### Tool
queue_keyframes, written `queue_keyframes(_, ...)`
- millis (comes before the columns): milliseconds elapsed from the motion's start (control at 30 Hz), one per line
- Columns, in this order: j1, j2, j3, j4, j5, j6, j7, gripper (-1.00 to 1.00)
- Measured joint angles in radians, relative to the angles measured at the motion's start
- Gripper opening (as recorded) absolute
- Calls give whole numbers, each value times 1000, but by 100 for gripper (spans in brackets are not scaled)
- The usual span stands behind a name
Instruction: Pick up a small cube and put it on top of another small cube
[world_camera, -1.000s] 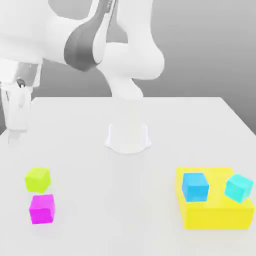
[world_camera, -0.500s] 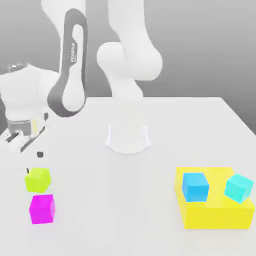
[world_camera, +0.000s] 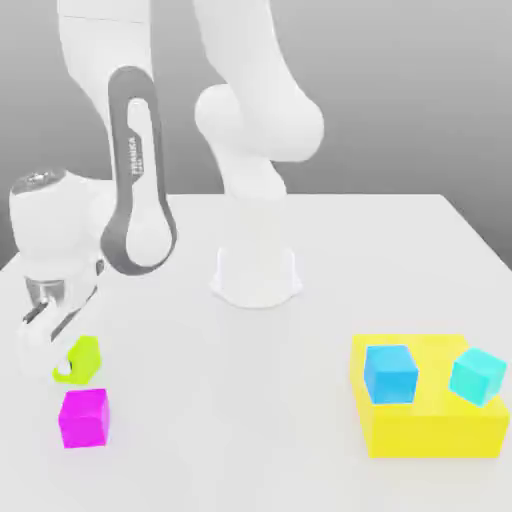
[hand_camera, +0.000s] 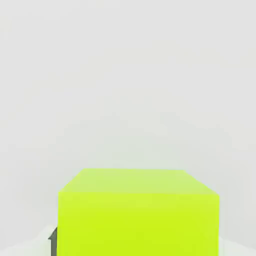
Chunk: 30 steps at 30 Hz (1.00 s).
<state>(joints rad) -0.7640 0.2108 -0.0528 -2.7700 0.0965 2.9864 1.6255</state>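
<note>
the end effector (world_camera: 55, 362) has descended from a raised position above the table's far corner to table level. its fingers (world_camera: 34, 350), previously spread wide, are now closed on the lime cube (world_camera: 84, 356), which sits between them. the arm's forearm has swung down and toward the cube. the cube now appears partly covered.

lime cube (world_camera: 84, 352) | partly hidden by pincer (world_camera: 55, 362) | cropped at hand view's edge

White table (world_camera: 330, 250); cubes, yellow block (world_camera: 430, 425).
</note>
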Motion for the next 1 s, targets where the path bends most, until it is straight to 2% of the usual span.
queue_keyframes(233,15,-170,-24,-26,-85,-147,56,-100)
queue_keyframes(700,150,-212,92,142,-98,-358,-16,-100)
queue_keyframes(767,168,-178,101,156,-101,-337,-19,-100)
queue_keyframes(900,166,-47,94,163,-117,-214,-10,-100)
queue_keyframes(933,166,-28,93,163,-119,-196,-8,100)
queue_keyframes(1000,166,-28,93,163,-119,-196,-8,100)
